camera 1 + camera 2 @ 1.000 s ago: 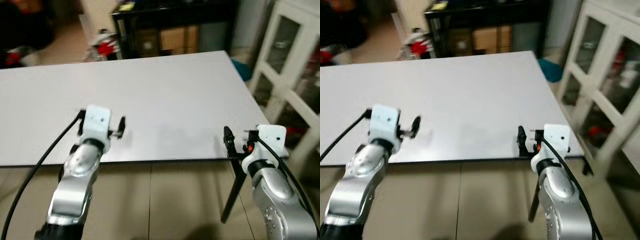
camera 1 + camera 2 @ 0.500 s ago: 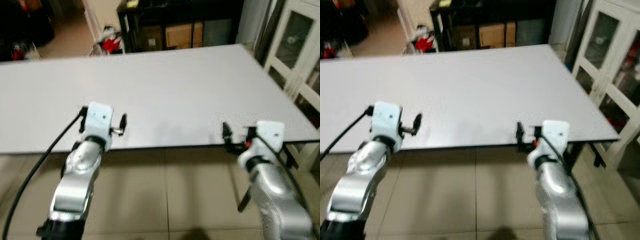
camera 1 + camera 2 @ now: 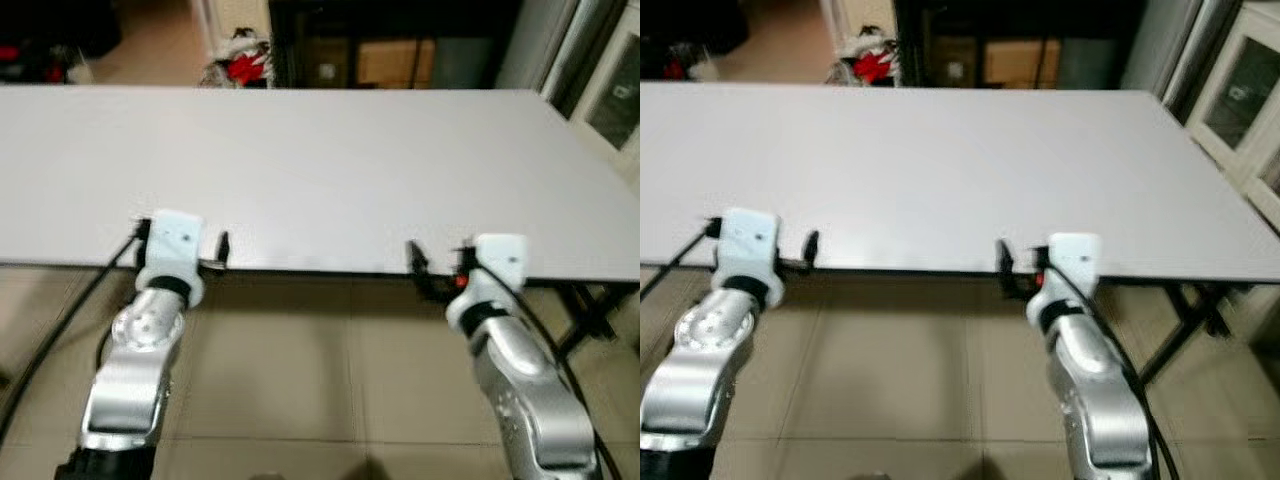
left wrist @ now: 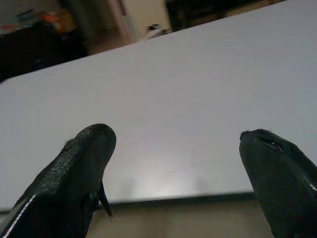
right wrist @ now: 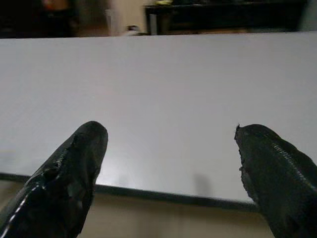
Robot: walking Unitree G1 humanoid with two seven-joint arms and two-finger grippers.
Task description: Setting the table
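Note:
A bare white table (image 3: 320, 160) stretches ahead with nothing on it. My left gripper (image 3: 182, 245) is held at the table's front edge, on the left. Its fingers are open and empty, and the tabletop (image 4: 188, 74) lies beyond the left gripper (image 4: 177, 135) in the wrist view. My right gripper (image 3: 462, 265) is level with the same edge, further right. It is also open and holds nothing. The right wrist view has the right gripper (image 5: 171, 130) facing the bare tabletop (image 5: 168, 69) just above the dark edge.
A white glass-door cabinet (image 3: 1250, 90) stands close to the table's right end. A black shelf unit with cardboard boxes (image 3: 395, 55) is behind the table, with a red object (image 3: 245, 65) on the floor beside it. Black table legs (image 3: 590, 310) angle down at right over tiled floor.
The whole view has swung and pulled back from the table. Both grippers were over the table's near strip and are now at its front edge. Both stay open.

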